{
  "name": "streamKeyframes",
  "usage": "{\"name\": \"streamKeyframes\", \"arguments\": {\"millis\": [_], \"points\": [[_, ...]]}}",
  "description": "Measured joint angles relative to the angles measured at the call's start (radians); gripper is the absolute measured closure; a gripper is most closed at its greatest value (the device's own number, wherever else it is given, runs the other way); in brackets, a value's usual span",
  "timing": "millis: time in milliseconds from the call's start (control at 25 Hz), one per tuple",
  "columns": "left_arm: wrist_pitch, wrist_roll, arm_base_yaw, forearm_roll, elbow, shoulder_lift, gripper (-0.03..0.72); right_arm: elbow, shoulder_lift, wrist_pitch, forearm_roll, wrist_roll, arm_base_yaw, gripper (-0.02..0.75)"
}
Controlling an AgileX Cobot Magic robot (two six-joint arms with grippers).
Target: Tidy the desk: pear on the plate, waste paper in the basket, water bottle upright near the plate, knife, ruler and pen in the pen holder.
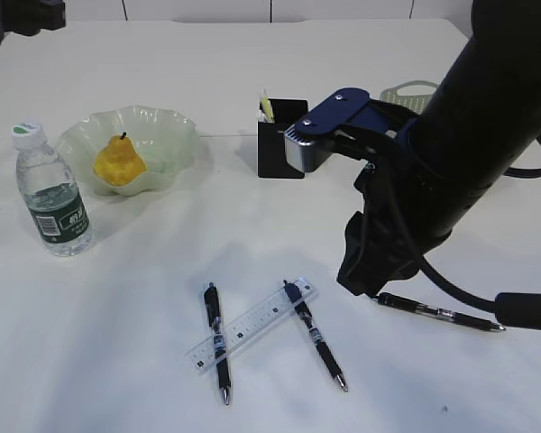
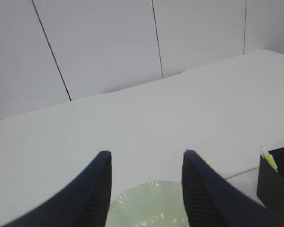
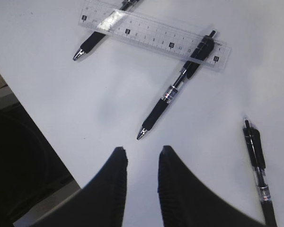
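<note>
The ruler (image 1: 251,325), clear with black markings, lies at lower centre of the exterior view across two pens: the left pen (image 1: 216,341) and the middle pen (image 1: 314,332). I'd pinch the middle pen's barrel squarely, lifting without dragging the ruler. The right gripper (image 3: 141,155) hovers just above, jaws slightly parted, empty; the left gripper (image 2: 146,158) moves open and empty, raised high at the far left.

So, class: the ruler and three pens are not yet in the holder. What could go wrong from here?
1. The ruler lies across two pens; lifting one may drag the others.
2. The pen holder already holds something, so space looks tight.
3. The third pen lies under the right arm, easily knocked.
</note>
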Motion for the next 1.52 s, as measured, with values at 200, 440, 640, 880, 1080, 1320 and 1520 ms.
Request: {"name": "streamKeyframes", "arguments": {"millis": [200,440,640,880,1080,1320,1520], "points": [[0.064,0.0,0.055,-0.03,0.0,-0.025,0.347,0.0,0.0,0.006,0.002,-0.051,0.0,0.562],[0.136,0.0,0.103,-0.042,0.0,-0.029,0.347,0.0,0.0,0.008,0.026,-0.116,0.0,0.562],[0.21,0.0,0.124,-0.043,0.0,-0.029,0.347,0.0,0.0,0.008,0.047,-0.178,0.0,0.562],[0.248,0.0,0.137,-0.047,0.002,-0.034,0.347,-0.008,0.0,0.014,0.069,-0.297,0.0,0.562],[0.296,0.0,0.139,-0.049,0.002,-0.035,0.347,-0.024,0.0,0.025,0.076,-0.317,0.0,0.562],[0.362,0.0,0.197,-0.058,0.025,-0.075,0.347,-0.037,0.002,0.062,0.095,-0.344,0.0,0.56],[0.396,0.0,0.24,-0.075,0.053,-0.147,0.347,-0.037,0.002,0.084,0.095,-0.396,0.0,0.56]]}}
